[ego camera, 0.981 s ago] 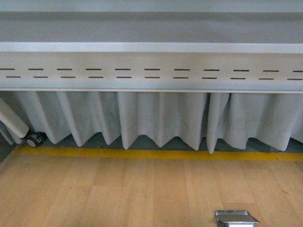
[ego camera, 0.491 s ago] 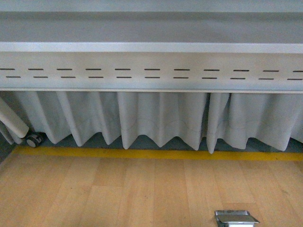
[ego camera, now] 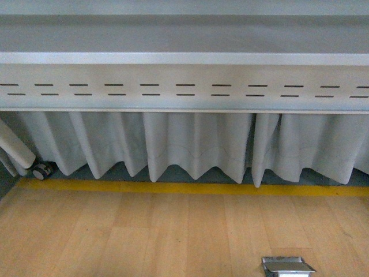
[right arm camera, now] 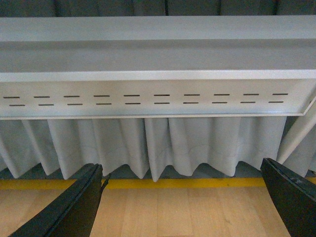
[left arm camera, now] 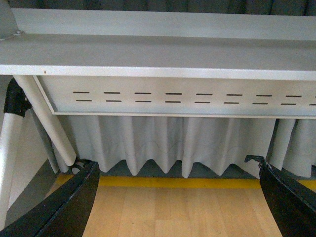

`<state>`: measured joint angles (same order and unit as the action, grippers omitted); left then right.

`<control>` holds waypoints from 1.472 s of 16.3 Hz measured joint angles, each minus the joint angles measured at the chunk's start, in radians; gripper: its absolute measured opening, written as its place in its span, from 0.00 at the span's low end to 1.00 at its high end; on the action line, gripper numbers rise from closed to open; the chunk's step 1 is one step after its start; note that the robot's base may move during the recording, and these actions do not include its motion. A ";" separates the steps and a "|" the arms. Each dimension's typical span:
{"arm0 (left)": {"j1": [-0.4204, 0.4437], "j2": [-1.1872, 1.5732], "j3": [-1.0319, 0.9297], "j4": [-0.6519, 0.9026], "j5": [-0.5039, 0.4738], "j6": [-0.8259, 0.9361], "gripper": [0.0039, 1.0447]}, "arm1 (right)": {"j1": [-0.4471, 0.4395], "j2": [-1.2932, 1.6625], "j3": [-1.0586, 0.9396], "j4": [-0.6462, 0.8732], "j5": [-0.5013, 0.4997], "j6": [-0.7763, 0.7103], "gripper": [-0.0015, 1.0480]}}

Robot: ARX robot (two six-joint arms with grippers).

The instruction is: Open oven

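Note:
The oven is out of view in all three views. My left gripper (left arm camera: 177, 197) is open, its two black fingers (left arm camera: 64, 207) standing wide apart with only wooden floor between them. My right gripper (right arm camera: 182, 197) is open too, black fingers (right arm camera: 74, 207) spread wide over the floor, holding nothing. Neither arm shows in the front view.
A grey table underside with a slotted panel (ego camera: 184, 86) spans the front view, white pleated curtain (ego camera: 190, 144) hanging below it. A yellow floor stripe (ego camera: 184, 188) runs along the wooden floor (ego camera: 144, 236). White table leg with a caster (ego camera: 40, 171) at left; metal floor box (ego camera: 286, 266).

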<state>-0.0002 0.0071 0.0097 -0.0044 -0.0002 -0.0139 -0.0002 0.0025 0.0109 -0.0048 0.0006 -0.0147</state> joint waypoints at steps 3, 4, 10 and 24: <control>0.000 0.000 0.000 0.000 -0.002 0.000 0.94 | 0.000 0.001 0.000 0.000 0.000 0.000 0.94; 0.000 0.000 0.000 -0.001 -0.002 0.000 0.94 | 0.000 0.000 0.000 0.000 -0.002 0.000 0.94; 0.000 0.000 0.000 0.001 0.000 0.003 0.94 | 0.000 0.000 0.000 0.001 -0.001 0.000 0.94; 0.000 0.000 0.000 0.002 0.001 0.004 0.94 | 0.000 0.000 0.000 0.000 -0.001 0.000 0.94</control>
<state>-0.0002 0.0071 0.0097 -0.0029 0.0006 -0.0101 -0.0002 0.0025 0.0109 -0.0044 -0.0002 -0.0147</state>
